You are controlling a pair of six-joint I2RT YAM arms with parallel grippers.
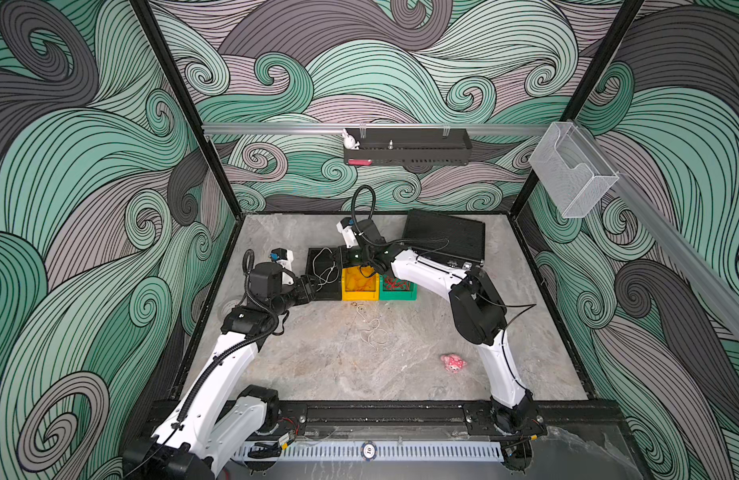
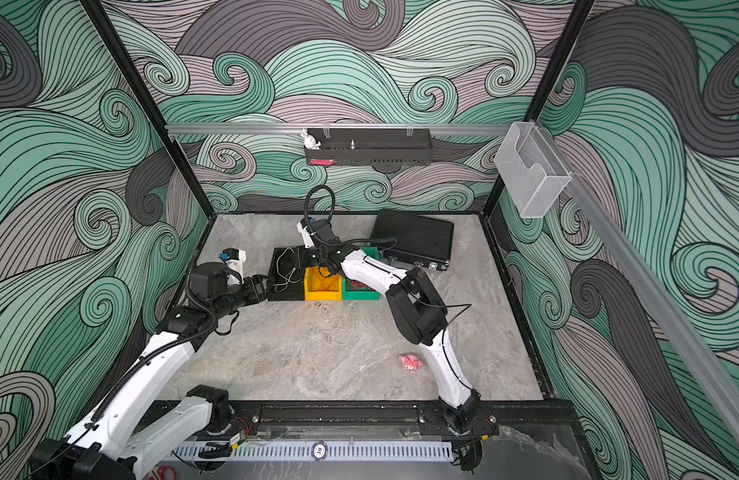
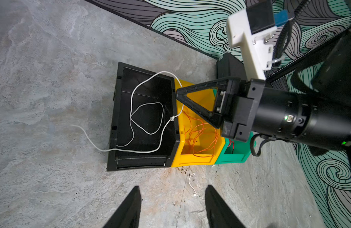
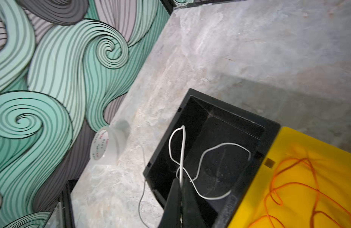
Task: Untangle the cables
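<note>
- In both top views three bins stand side by side on the tabletop (image 1: 309, 374), toward its far edge: a black bin (image 1: 314, 254), a yellow bin (image 1: 359, 296) and a green bin (image 1: 397, 296).
- A white cable (image 1: 324, 268) loops inside the black bin. Orange cables (image 1: 361, 284) lie in the yellow bin and red cables (image 1: 395, 284) in the green bin.
- The right gripper (image 1: 343, 256) reaches in from the right to the black bin. The left gripper (image 1: 314, 290) hangs by that bin's left side.
- A second white cable (image 1: 374, 332) curls on bare tabletop just in front of the yellow bin. A plush (image 1: 454, 363) lies right of centre, nearer the front edge, and a case (image 1: 442, 235) rests by the far edge.
- Left wrist view: the left gripper (image 3: 173, 207) has its jaws parted with nothing between them, above bare tabletop.
- The white cable (image 3: 131, 98) carries a knot (image 3: 172, 118), and one end trails over the black bin's rim (image 3: 111, 118) onto the tabletop.
- The right gripper's tip (image 3: 177, 94) meets this cable where the black and yellow bins join.
- Right wrist view: the right gripper (image 4: 180, 183) is clamped tight on the white cable (image 4: 226, 145) over the black bin (image 4: 269, 126).
- A tape roll (image 4: 109, 146) lies on its side at the tabletop's left edge, against the wall.
</note>
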